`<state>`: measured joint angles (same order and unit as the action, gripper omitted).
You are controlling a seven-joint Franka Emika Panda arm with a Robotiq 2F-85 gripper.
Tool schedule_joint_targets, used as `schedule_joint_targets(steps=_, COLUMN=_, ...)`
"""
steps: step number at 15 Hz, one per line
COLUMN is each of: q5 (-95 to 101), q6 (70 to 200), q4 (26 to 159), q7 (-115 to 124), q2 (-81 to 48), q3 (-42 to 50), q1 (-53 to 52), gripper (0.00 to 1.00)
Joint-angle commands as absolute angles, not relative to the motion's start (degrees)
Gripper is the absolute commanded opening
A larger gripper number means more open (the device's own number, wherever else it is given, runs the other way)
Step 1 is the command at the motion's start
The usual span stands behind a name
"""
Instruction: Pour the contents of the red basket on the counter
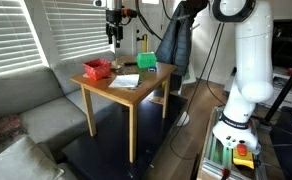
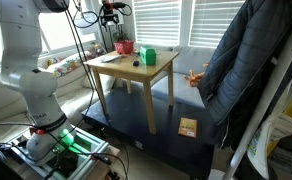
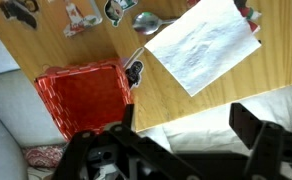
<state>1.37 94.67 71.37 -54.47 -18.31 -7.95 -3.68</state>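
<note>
The red basket (image 3: 81, 98) is sitting upright, mouth facing up, at a corner of the counter (image 3: 161, 100), its long axis unclear, while the gripper (image 3: 181, 125) is hanging above, jaws spread wide, gripping nothing.

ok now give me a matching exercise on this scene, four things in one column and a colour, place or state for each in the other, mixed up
Things:
1 basket
2 paper
3 box
4 gripper

Descriptions:
a open, above the table
b white, lying flat
c green
d red, at a table corner

Pairs: 1-d, 2-b, 3-c, 4-a
</note>
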Motion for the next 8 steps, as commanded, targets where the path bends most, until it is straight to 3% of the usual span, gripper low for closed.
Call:
schedule_joint_targets(steps=1, q5=0.18, q6=97.11, q4=80.86, q7=-45.87, q2=-9.79, q3=-6.29, q1=-2.09, gripper=1.0)
schedule_joint_targets(steps=2, q5=1.02, q6=98.18, q4=83.06, q7=-43.48, q2=-8.02, q3=-5.73, q1=-1.77, gripper=1.0)
schedule_joint_targets(steps=3, q5=1.28, q6=95.19, q4=75.64, q7=-47.5, q2=-13.39, q3=-6.76, q1=-2.36, gripper=1.0)
schedule_joint_targets(steps=8, q5=1.26, q6=96.51, q4=80.28, q7=-44.65, q2=-9.82, q3=-5.53, q1=-1.92, gripper=1.0)
